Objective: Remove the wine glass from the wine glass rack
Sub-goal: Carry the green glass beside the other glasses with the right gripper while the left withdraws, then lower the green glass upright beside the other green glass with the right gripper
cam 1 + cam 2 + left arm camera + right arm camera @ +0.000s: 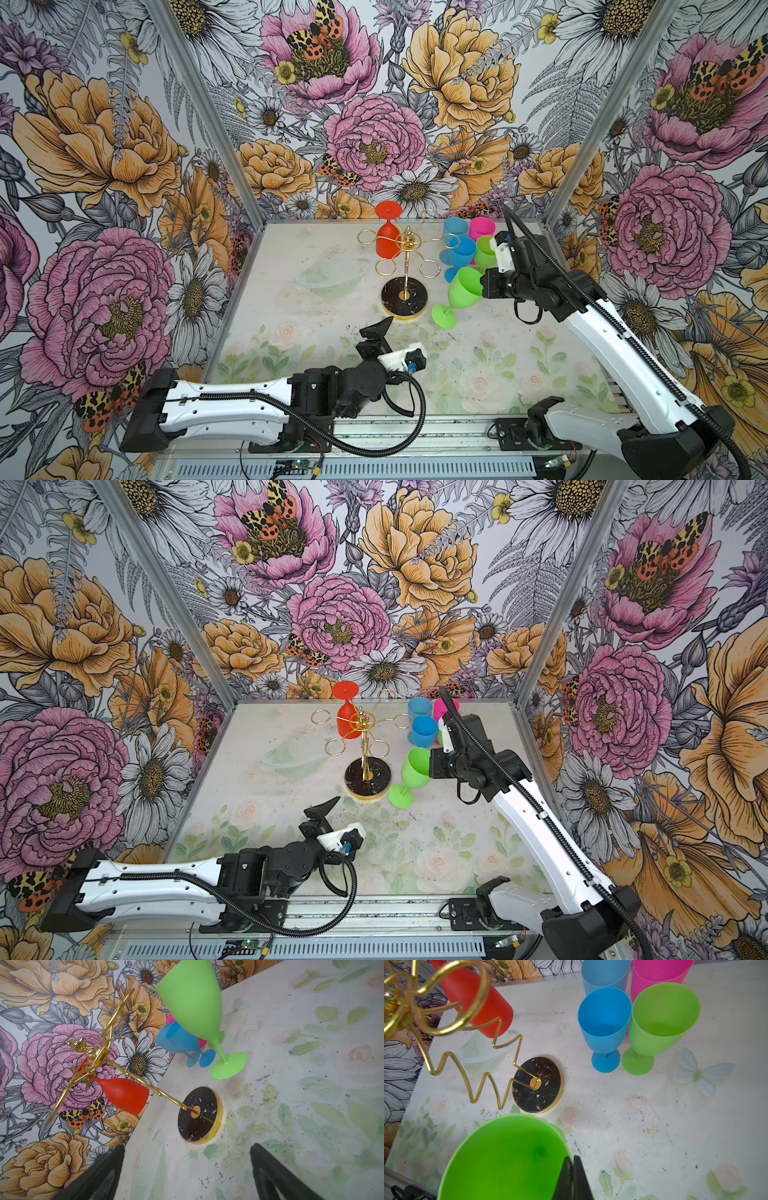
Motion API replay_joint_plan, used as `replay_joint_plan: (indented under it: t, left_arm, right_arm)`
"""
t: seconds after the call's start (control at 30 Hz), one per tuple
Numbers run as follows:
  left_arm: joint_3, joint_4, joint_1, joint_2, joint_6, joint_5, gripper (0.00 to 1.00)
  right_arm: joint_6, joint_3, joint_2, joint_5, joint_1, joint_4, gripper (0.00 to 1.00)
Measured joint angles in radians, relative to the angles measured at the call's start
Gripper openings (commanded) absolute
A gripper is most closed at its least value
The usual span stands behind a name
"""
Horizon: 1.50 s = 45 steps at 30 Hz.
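Fingers, left gripper: spread wide apart and empty, well above the table, aimed at the rack's round black base.
Red glass: hangs foot up, bowl down from a loop above and beyond the left fingers, on the far side of the pole from them. Its long axis is close to vertical.
Rack: upright between the two grippers, other loops bare.
Green glass: off the rack and tilted, foot down near the rack's base and bowl leaning back toward the right fingers. Whether the foot touches the table cannot be told.
Right gripper: pinched together on the green bowl's rim, one finger inside, one outside.
Likely next reach: the free left arm looks better placed for the red glass.
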Motion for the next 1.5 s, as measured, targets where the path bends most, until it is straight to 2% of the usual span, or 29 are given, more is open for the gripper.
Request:
replay_joint_plan:
  t: [0.13,0.33,0.57,0.8,1.0,1.5]
  left_arm:
    - [0.040,-0.079,0.103,-0.041,-0.163,0.036,0.97]
    - [0.074,-0.161,0.265,-0.098,-0.324,0.135,0.97]
    - [0.074,-0.197,0.430,-0.142,-0.444,0.237,0.97]
    - [0.068,-0.210,0.532,-0.195,-0.498,0.290,0.97]
    - [0.057,-0.218,0.564,-0.215,-0.510,0.301,0.99]
    - [0.057,-0.224,0.566,-0.215,-0.510,0.301,0.99]
  right_arm:
    - [-0.014,-0.026,0.035,0.075,-0.008,0.030,0.00]
    - [-0.026,-0.032,0.111,0.164,-0.019,0.083,0.00]
    - [-0.039,-0.032,0.188,0.209,-0.037,0.149,0.00]
    - [-0.047,-0.033,0.239,0.228,-0.050,0.201,0.00]
    - [-0.053,-0.034,0.274,0.235,-0.056,0.233,0.00]
    - [-0.054,-0.034,0.345,0.235,-0.056,0.288,0.00]
